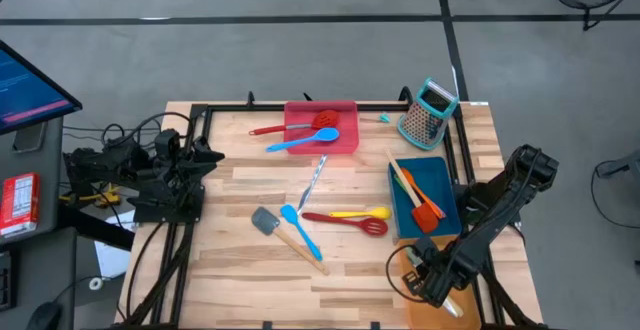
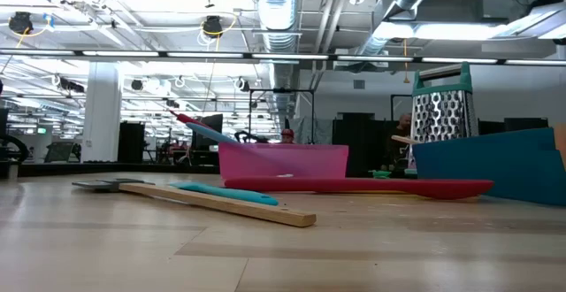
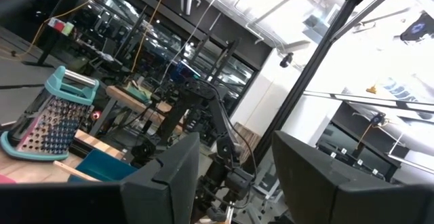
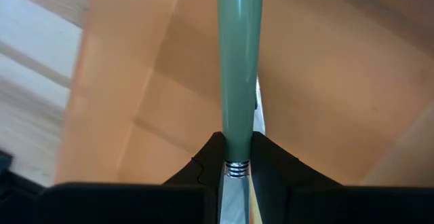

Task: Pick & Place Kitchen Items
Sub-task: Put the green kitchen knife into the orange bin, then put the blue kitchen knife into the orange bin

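Note:
My right gripper (image 1: 425,282) hangs over the orange tray (image 4: 135,81) at the table's near right corner, shut on a green-handled utensil (image 4: 239,61). My left gripper (image 3: 234,190) waits open at the table's left edge, holding nothing. A blue spatula (image 1: 300,142) and a red slotted turner (image 1: 300,123) lie in the red tray (image 1: 350,142). On the wood lie silver cutlery (image 1: 316,175), a yellow spoon (image 1: 362,213), a red slotted spoon (image 1: 345,220), a blue spatula (image 1: 302,230) and a grey wooden-handled spatula (image 1: 285,232). Orange and red utensils (image 1: 420,202) lie in the blue tray (image 1: 440,175). My right gripper pinches the green handle between its two fingers (image 4: 203,163), just beside a ribbed metal collar (image 4: 235,170). The fingers point down from above. The handle reaches out past the fingertips over the orange tray; whether it touches the tray I cannot tell.
A teal-topped box grater (image 1: 427,113) stands at the far right, beside the blue tray. A black frame (image 1: 200,120) runs along the table's edges. The near left of the table is bare wood (image 1: 220,270).

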You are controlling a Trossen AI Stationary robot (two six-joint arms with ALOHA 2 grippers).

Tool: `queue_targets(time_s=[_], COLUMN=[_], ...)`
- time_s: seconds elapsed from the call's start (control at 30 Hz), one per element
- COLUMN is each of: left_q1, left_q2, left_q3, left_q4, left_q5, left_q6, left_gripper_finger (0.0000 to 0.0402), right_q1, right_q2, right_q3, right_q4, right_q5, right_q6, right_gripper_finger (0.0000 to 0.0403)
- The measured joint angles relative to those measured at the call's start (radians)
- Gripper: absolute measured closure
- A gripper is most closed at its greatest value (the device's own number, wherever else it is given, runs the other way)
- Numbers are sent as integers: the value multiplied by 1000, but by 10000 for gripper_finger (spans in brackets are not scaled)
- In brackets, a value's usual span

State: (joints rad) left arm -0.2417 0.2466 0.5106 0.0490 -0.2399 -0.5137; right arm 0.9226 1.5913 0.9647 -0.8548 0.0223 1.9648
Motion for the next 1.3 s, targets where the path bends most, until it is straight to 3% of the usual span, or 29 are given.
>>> queue_targets(time_s=[0.7,1.1,1.3], left_q1=[0,0,0], left_q2=[0,0,0], left_q3=[0,0,0], left_q4=[0,0,2], left_q5=[0,-5,-5], left_q6=[0,11,16], left_gripper_finger=[231,231,231], right_q1=[-3,-37,-76], right_q2=[0,0,-29], right_q3=[-54,-54,-45], right_q4=[39,47,123], right_q5=[-27,-75,-75], right_q6=[27,15,-63], right_gripper_finger=[347,225,198])
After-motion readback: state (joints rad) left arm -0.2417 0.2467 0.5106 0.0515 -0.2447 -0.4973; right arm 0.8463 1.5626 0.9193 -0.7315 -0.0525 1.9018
